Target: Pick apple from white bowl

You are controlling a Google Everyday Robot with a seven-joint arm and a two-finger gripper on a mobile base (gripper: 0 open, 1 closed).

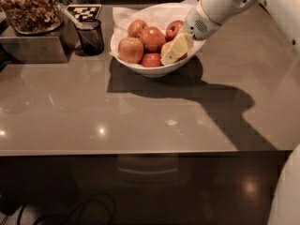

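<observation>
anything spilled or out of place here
Nothing stands out: the bowl sits upright on the counter, apples inside, and the claw is in its right side, at the pale apple.

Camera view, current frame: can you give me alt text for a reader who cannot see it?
A robot arm's gripper reaches down into the right side of a white bowl of red and yellowish apples at the back of a brown countertop. A black mesh cup stands just left of the bowl.
</observation>
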